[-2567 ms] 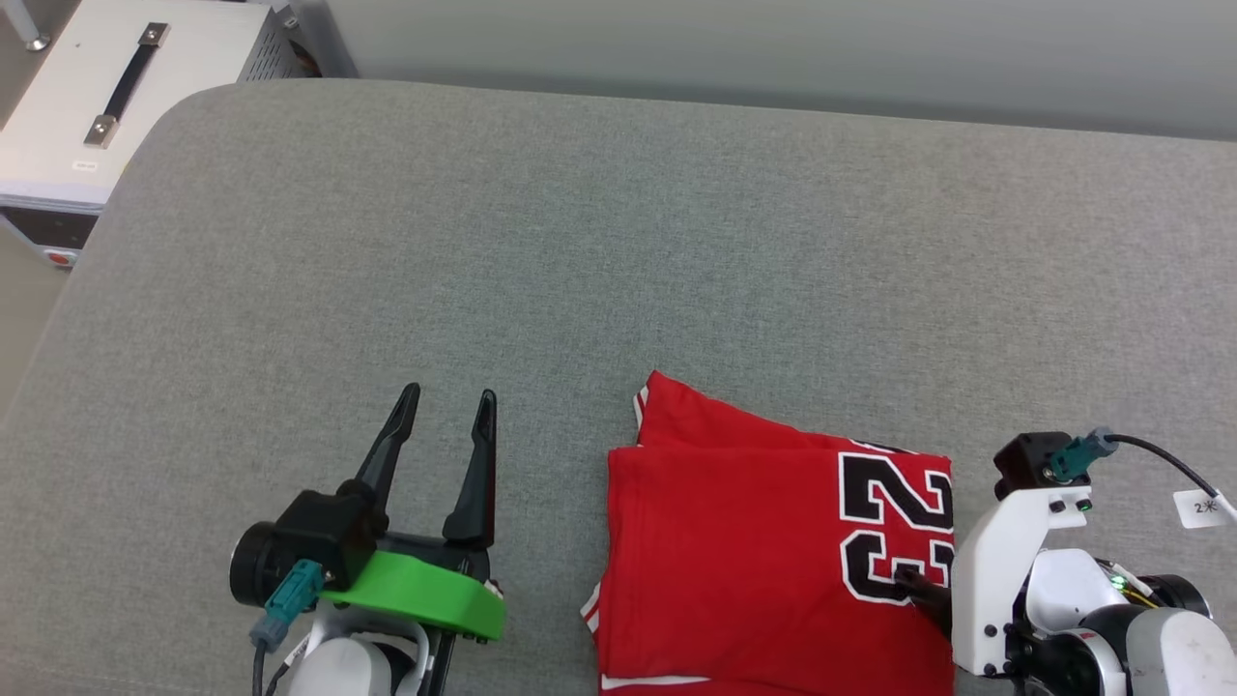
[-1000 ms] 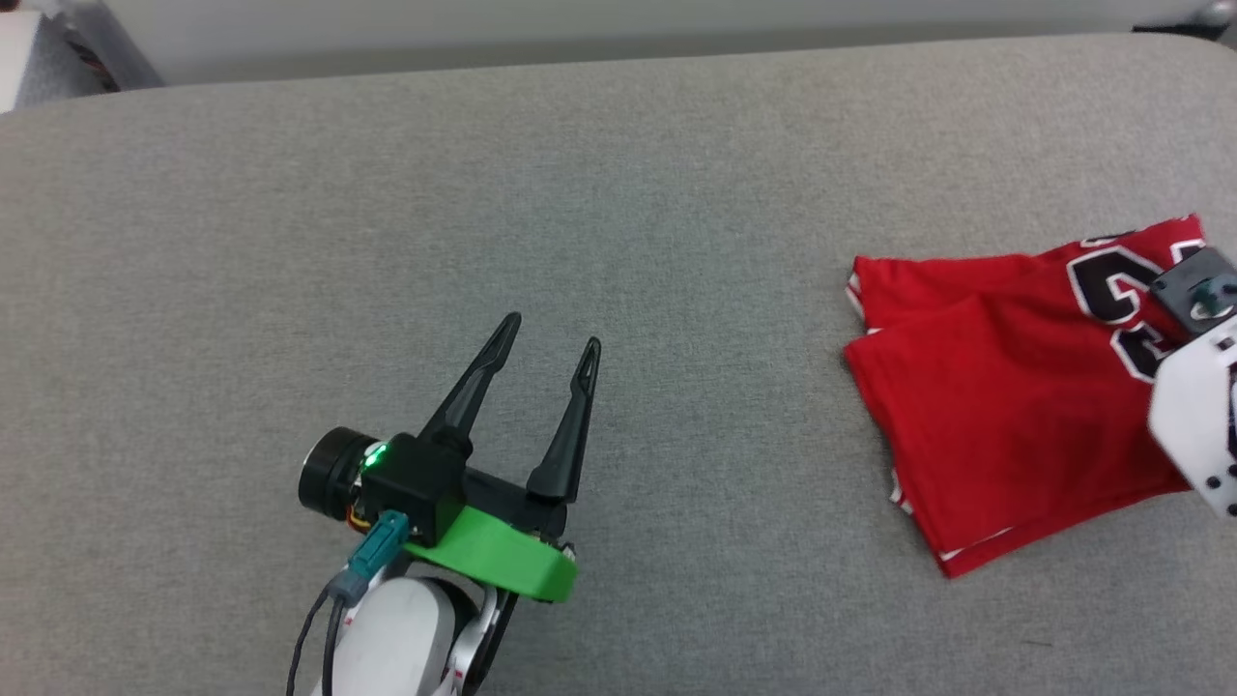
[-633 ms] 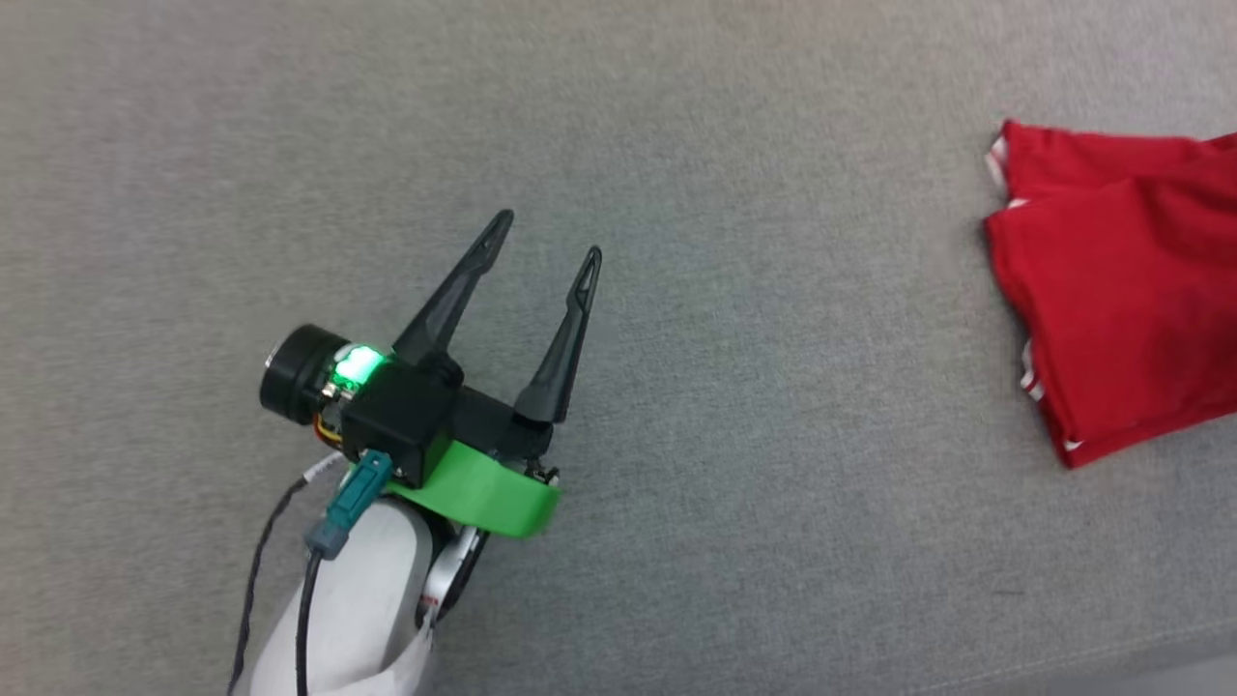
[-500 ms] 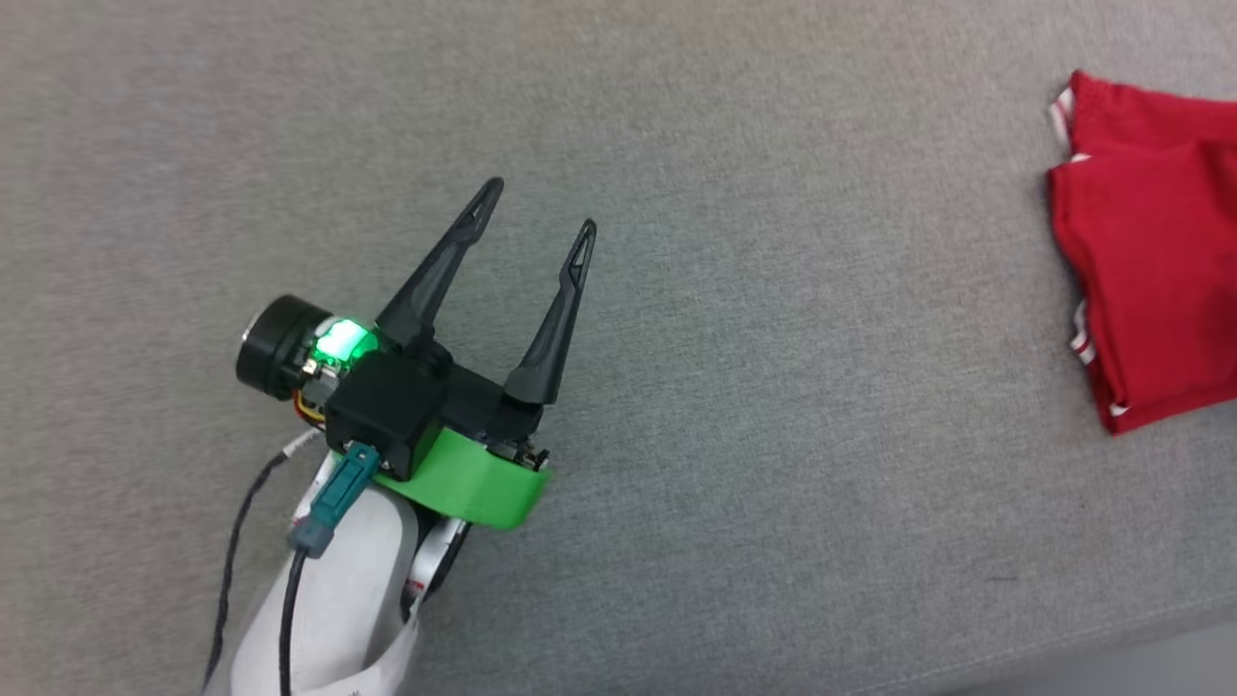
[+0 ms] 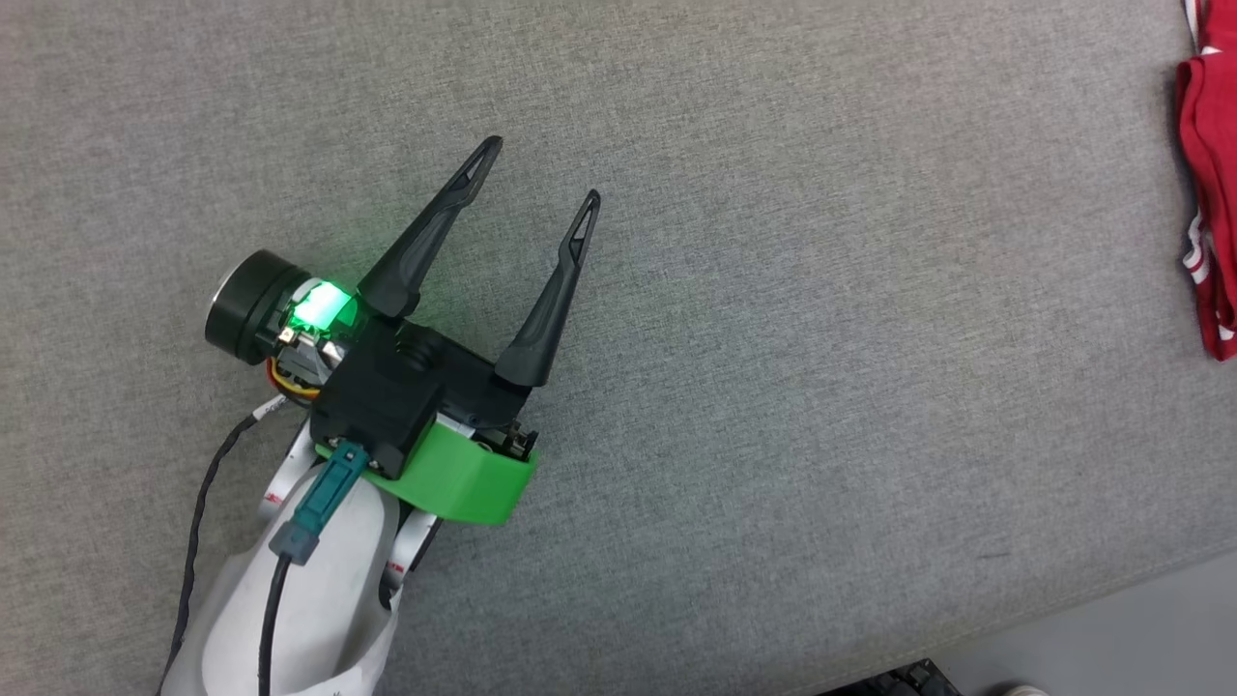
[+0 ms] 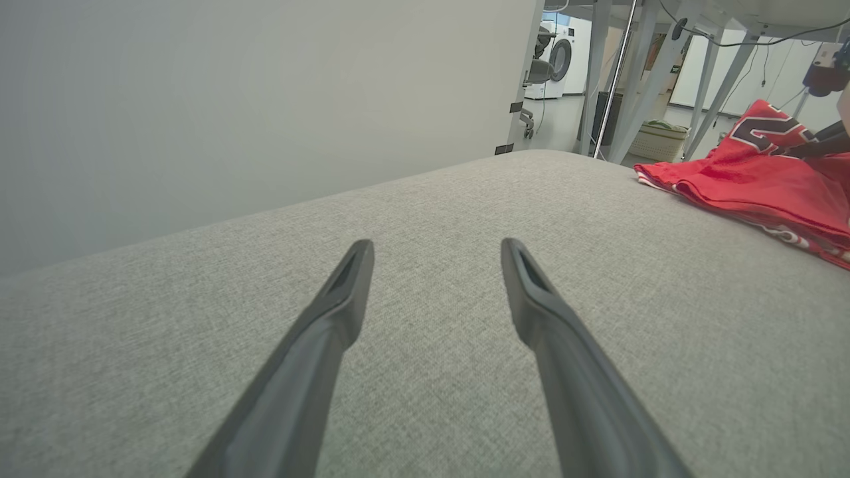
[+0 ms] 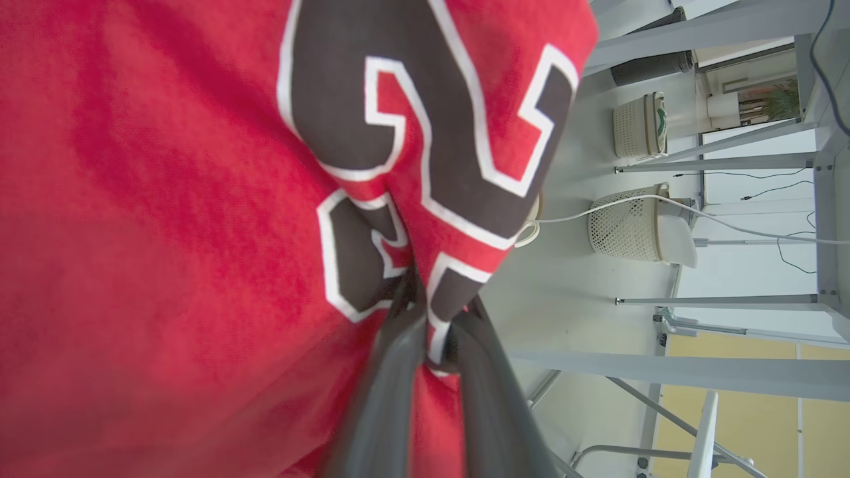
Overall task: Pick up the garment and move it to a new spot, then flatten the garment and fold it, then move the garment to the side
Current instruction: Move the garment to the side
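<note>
The right tool (image 7: pixel 435 305) is closed narrow on the garment (image 7: pixel 166 199). Its two dark fingers pinch a pucker of red cloth right at the black, white-edged number print. Around the pinch the fabric bunches into soft creases.

It looks thin, light and limp, so weight should be no trouble. The trouble is that it has no stiffness. It will likely sag from a single point, and its folded layers may slide apart or trail along the cloth cover. A hold that takes all the layers at a folded edge would probably keep the stack together better than a pinch in the middle of the print.

The garment lies at the right end of the counter (image 5: pixel 821 338). Its pinched part is lifted a little and its striped trim faces the counter's middle.

The left tool (image 5: pixel 539 171) hovers over the counter's middle with its fingers spread wide and nothing between them, well apart from the garment.

The grey woven top between the left tool and the garment carries nothing to snag on.

Past the counter's right end are pale floor, white mesh baskets (image 7: pixel 627 229) and grey frame legs (image 7: pixel 717 162). The near drop-off seems the main hazard: loose cloth could slip over that edge.
</note>
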Motion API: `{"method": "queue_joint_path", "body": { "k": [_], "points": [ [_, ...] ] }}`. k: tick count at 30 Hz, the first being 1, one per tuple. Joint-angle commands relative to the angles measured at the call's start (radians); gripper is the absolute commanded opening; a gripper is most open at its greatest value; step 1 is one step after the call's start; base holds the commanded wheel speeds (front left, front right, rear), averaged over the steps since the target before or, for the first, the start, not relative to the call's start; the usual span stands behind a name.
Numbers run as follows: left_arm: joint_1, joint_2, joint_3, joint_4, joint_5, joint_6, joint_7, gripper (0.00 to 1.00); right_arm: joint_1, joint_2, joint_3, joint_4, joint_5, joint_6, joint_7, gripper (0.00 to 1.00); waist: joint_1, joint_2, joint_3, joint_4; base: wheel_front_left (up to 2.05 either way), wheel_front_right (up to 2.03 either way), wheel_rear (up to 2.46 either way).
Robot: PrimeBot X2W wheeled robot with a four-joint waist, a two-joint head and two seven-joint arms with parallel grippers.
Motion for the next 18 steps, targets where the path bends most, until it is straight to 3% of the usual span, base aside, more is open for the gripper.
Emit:
{"method": "queue_joint_path", "body": {
  "k": [1,7,8,9,10,18],
  "points": [
    [-0.021,0.007,-0.001,-0.004,0.006,-0.001,-0.005,1.00,-0.031,0.010,-0.008,0.020,-0.017,-0.002,-0.018,0.00,-0.0001,-0.0001,0.015,0.002,0.00,0.00,0.00],
    [-0.025,0.000,-0.006,-0.008,0.001,0.008,-0.005,1.00,-0.085,0.023,-0.022,0.104,-0.056,-0.002,-0.070,0.00,-0.0001,-0.0001,0.013,0.025,0.00,0.00,0.00],
    [-0.025,-0.002,-0.007,-0.007,-0.001,0.009,-0.005,1.00,-0.092,0.024,-0.030,0.120,-0.063,-0.002,-0.074,0.33,-0.0001,-0.0001,0.010,0.029,0.00,0.00,0.00],
    [-0.025,-0.004,-0.007,-0.006,-0.002,0.010,-0.005,1.00,-0.096,0.025,-0.036,0.131,-0.070,-0.002,-0.079,0.45,-0.0001,-0.0001,0.007,0.032,0.00,0.00,0.00],
    [-0.024,-0.007,-0.007,-0.004,-0.005,0.012,-0.005,1.00,-0.099,0.026,-0.044,0.144,-0.080,-0.002,-0.084,1.00,-0.0001,-0.0001,0.003,0.036,0.00,0.00,0.00],
    [-0.005,-0.034,0.012,0.022,-0.030,0.023,-0.006,1.00,-0.113,0.042,-0.070,0.184,-0.133,-0.002,-0.142,1.00,-0.0001,-0.0001,-0.080,0.057,0.00,0.00,0.00]
  ]
}}
